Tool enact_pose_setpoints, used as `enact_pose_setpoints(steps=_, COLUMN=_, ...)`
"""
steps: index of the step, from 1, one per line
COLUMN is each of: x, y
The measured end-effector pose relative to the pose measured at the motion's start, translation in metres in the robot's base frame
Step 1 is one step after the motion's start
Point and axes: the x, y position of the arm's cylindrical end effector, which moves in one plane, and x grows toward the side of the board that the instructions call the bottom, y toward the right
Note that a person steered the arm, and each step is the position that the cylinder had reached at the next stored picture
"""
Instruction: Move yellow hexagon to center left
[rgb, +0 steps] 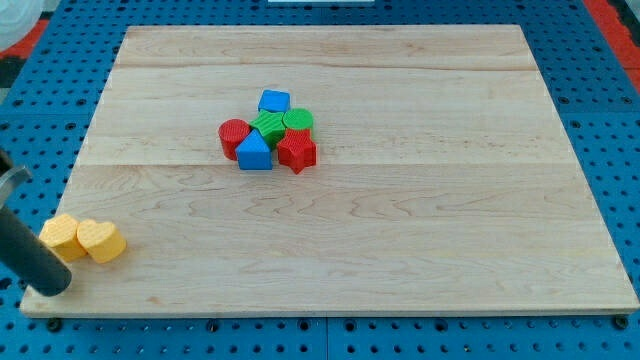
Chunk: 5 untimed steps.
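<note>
The yellow hexagon (62, 238) lies near the board's bottom left corner. It touches a second yellow block (102, 242), which looks heart-shaped, on its right. My dark rod comes in from the view's left edge. My tip (52, 287) rests just below and left of the yellow hexagon, close to it or touching it, near the board's bottom edge.
A tight cluster sits near the board's centre: a blue cube (274, 101), two green blocks (267, 126) (298, 121), a red round block (234, 137), a blue triangular block (254, 152) and a red block (297, 152). The wooden board (400, 230) lies on a blue pegboard.
</note>
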Motion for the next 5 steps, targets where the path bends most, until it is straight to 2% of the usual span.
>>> enact_pose_setpoints(steps=3, x=-0.080, y=0.000)
enact_pose_setpoints(steps=4, x=-0.120, y=0.000)
enact_pose_setpoints(steps=5, x=-0.122, y=-0.019)
